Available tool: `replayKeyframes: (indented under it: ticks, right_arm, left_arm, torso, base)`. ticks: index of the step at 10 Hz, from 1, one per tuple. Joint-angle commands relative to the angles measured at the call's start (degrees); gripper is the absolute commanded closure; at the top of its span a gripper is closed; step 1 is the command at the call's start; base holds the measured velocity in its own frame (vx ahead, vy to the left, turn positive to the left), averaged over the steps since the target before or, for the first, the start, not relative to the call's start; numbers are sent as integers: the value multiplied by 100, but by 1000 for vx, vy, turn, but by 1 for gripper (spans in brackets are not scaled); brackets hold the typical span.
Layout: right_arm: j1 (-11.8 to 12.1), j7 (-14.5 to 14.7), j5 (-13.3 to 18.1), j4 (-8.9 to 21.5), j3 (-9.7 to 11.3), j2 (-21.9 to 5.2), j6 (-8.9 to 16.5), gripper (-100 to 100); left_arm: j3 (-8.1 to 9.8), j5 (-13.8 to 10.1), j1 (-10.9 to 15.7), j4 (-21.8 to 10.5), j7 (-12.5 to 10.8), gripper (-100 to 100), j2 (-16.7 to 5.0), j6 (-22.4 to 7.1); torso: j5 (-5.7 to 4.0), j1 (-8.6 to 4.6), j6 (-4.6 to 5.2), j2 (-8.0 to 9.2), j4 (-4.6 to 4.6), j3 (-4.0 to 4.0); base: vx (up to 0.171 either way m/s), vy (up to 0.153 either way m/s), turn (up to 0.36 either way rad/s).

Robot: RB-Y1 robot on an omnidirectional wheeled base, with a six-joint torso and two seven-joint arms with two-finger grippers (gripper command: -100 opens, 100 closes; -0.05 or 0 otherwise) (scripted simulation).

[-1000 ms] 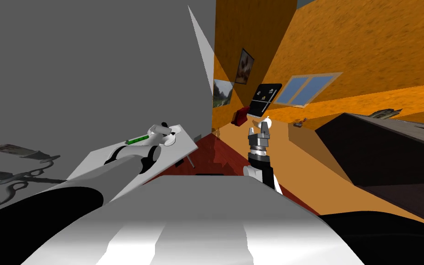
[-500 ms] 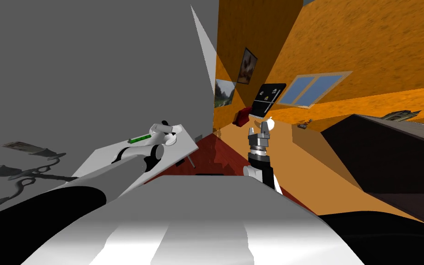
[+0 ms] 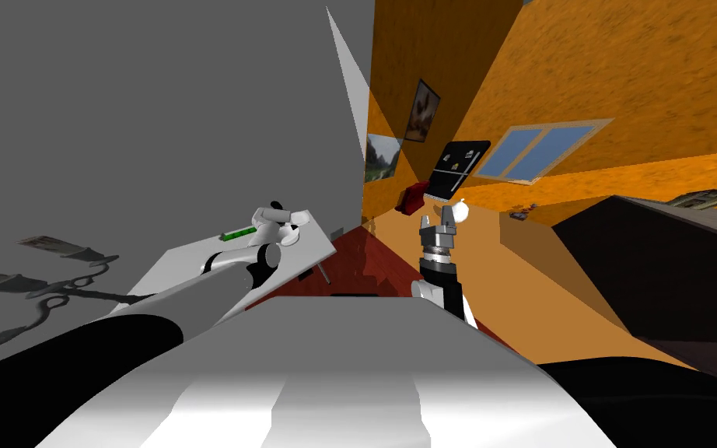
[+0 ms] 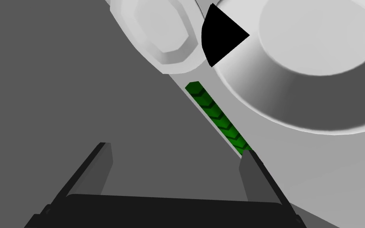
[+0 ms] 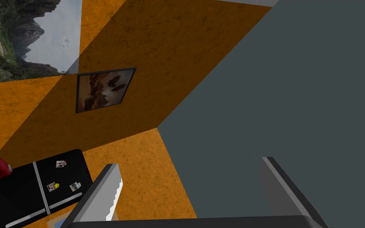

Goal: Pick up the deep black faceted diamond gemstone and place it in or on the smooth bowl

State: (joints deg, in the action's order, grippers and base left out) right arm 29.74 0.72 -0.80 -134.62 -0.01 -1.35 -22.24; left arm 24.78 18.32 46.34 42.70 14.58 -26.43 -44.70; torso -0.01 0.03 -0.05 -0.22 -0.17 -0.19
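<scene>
Beside the bowl [image 4: 316, 93], black gemstone [image 4: 220, 36] (left claw [image 4: 175, 149] wide)

Table [image 3: 312, 243] — ahead and to the robot's left, close by the wall.
On it: smooth bowl [image 4: 296, 95]; faceted dish [image 4: 162, 59] near it; gemstone [image 4: 221, 35] in the gap between the two, just beside both rims.
Ridged bar [image 4: 217, 116] — along the table's edge, just beside the bowl's wall; one end near the dish, the other by one finger of the left gripper [image 4: 176, 148].
Left gripper: over the table's edge, with the gemstone ahead of it.
Right gripper [image 3: 444, 208]: right of the table, well apart from it.
</scene>
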Motion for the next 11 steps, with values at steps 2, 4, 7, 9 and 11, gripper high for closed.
replayKeyframes:
  ticks: [2,4,7,9,11]
  right_arm:
    - [1,0,0,0,0,0,0,0]
    - [0,0,0,0,0,0,0,0]
    - [0,0,0,0,0,0,0,0]
    - [0,0,0,0,0,0,0,0]
    - [1,0,0,0,0,0,0,0]
  left_arm:
    - [459,197,2,327,445,-100,219,-113]
    - [767,390,14,589,706,-100,424,-220]
    - [1248,583,26,888,1134,-100,630,-328]
    - [1525,583,26,913,1315,-100,630,-328]
    - [1896,777,37,1206,1706,-100,836,-436]
  torso:
    - [0,-1,-3,-3,0,-1]
    - [0,0,0,0,0,0]
    - [0,0,0,0,0,0]
    - [0,-2,0,-2,0,-1]
    - [0,1,-3,-3,0,-1]
  base:
    - [27,-13,96]
    - [17,-10,43]
    - [19,-14,64]
    - [21,-13,23]
    - [26,-12,88]
